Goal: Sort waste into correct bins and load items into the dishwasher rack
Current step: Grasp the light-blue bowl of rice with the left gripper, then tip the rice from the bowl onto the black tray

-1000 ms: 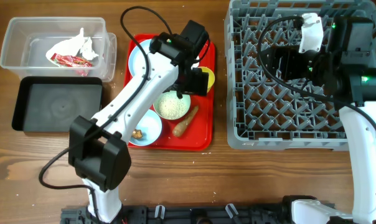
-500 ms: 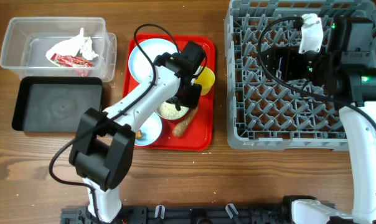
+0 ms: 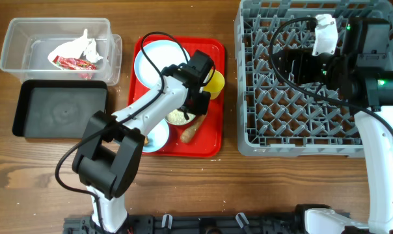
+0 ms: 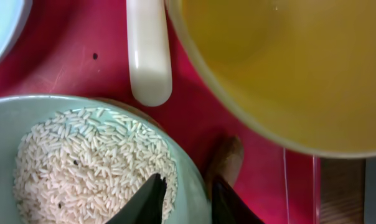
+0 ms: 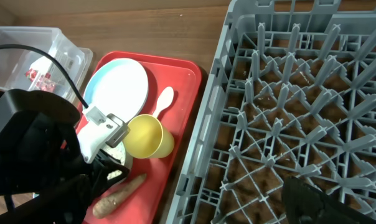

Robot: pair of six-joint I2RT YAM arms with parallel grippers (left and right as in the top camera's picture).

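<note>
My left gripper [image 4: 187,186] straddles the right rim of the mint bowl [image 4: 189,168]. One finger rests inside on the white rice [image 4: 82,162], the other outside, both closing toward the bowl's wall. From overhead, the left gripper [image 3: 195,107] covers part of that bowl [image 3: 176,117] on the red tray [image 3: 209,148]. Beside the bowl lie the carrot-like stub [image 3: 193,128], yellow cup [image 3: 215,81] and white spoon [image 4: 149,56]. The pale blue plate [image 3: 159,60] sits at the tray's back. My right gripper [image 3: 291,65] hangs open over the dishwasher rack [image 3: 300,123], holding nothing.
A pale blue bowl [image 3: 154,135] with brown bits sits at the tray's front left. The clear tub [image 3: 27,45] at far left holds the red-and-white wrapper [image 3: 76,55]. The black tray [image 3: 60,110] lies just in front of the tub.
My left gripper has come down onto the mint bowl, and its jaws are closing from wide open onto the rim. The right arm has not moved.
</note>
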